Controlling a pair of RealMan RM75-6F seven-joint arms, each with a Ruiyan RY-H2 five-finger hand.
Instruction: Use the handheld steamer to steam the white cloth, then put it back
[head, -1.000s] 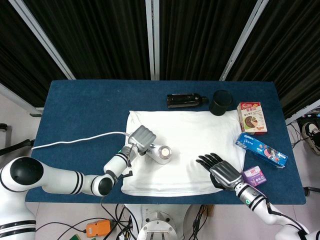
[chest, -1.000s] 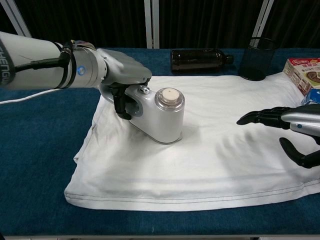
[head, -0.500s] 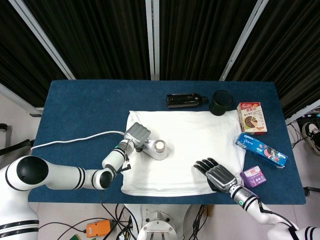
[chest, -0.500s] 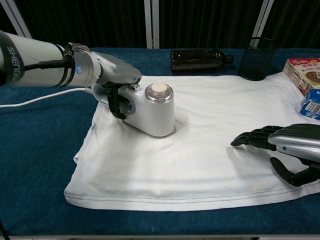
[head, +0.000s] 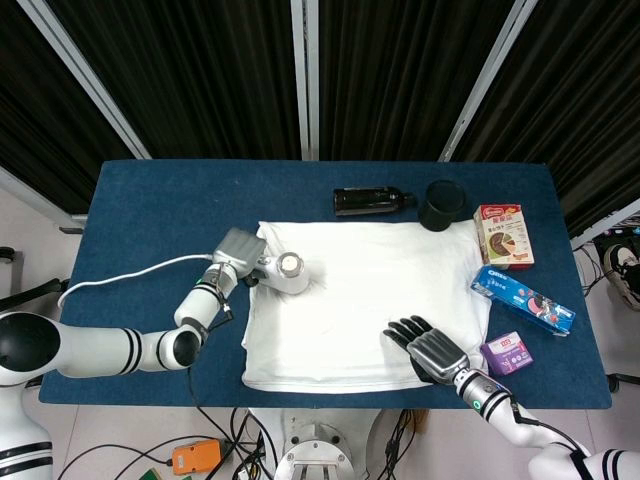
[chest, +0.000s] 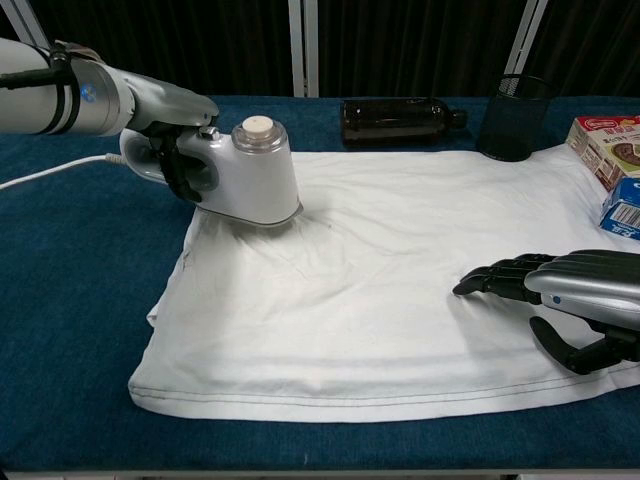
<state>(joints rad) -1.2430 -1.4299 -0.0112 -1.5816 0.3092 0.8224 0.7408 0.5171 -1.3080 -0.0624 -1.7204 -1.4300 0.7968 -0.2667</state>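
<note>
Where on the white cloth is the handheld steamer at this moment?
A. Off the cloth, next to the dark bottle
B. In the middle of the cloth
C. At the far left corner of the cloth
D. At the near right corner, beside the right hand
C: the left hand holds the handheld steamer on the far left corner of the white cloth, away from the right hand.

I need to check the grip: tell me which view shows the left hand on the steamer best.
Chest view: the left hand shows side-on, fingers wrapped round the steamer handle. Head view shows only the hand's back, hiding the handle.
</note>
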